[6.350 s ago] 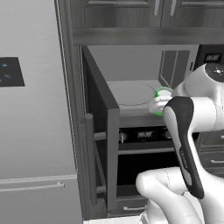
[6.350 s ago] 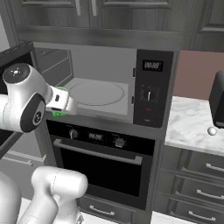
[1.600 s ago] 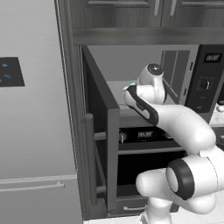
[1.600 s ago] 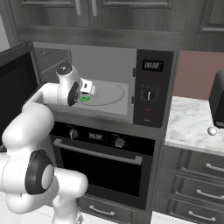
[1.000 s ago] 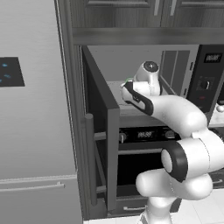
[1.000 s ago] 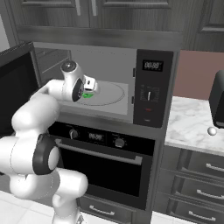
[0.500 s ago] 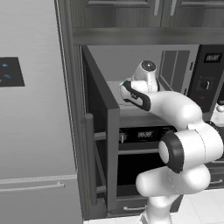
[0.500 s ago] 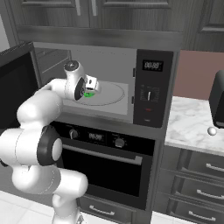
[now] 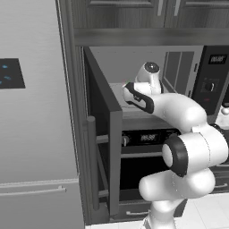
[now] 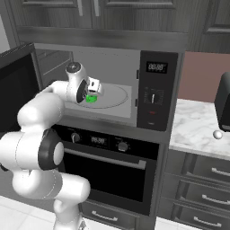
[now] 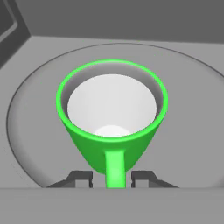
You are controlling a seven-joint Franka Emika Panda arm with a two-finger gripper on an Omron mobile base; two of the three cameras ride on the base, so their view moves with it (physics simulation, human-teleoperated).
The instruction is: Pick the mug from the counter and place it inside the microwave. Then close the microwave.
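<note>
The arm reaches into the open microwave (image 10: pixel 148 94), its end effector (image 11: pixel 112 178) low over the round turntable (image 10: pixel 114 96) with the mug (image 11: pixel 112 118) right in front of it. In the hand view the bright green mug stands upright on the turntable, mouth up and pale inside showing, and its handle (image 11: pixel 115 168) runs down between the two dark fingertips (image 11: pixel 81 178). A fingertip sits on either side of the handle with a narrow gap visible on both sides, so the end effector looks slightly parted around the handle rather than clenched on it; whether either tip touches the handle cannot be told.

From the right base view the mug (image 10: pixel 91 99) shows as a small green patch just below the end effector (image 10: pixel 93 90), on the left part of the turntable (well inside the cavity, not at the front lip). The microwave door (image 9: pixel 105 134) stands swung wide open to the left, its bar handle (image 9: pixel 91 163) seen edge-on in the left base view. The black control panel with its digital display (image 10: pixel 157 67) sits to the right of the cavity, and an oven (image 10: pixel 108 173) is built in beneath.

Off to the right, the marble worktop (image 10: pixel 193 128) carries a small white ball (image 10: pixel 218 134) beside a black boxy appliance (image 10: pixel 223 101)
</note>
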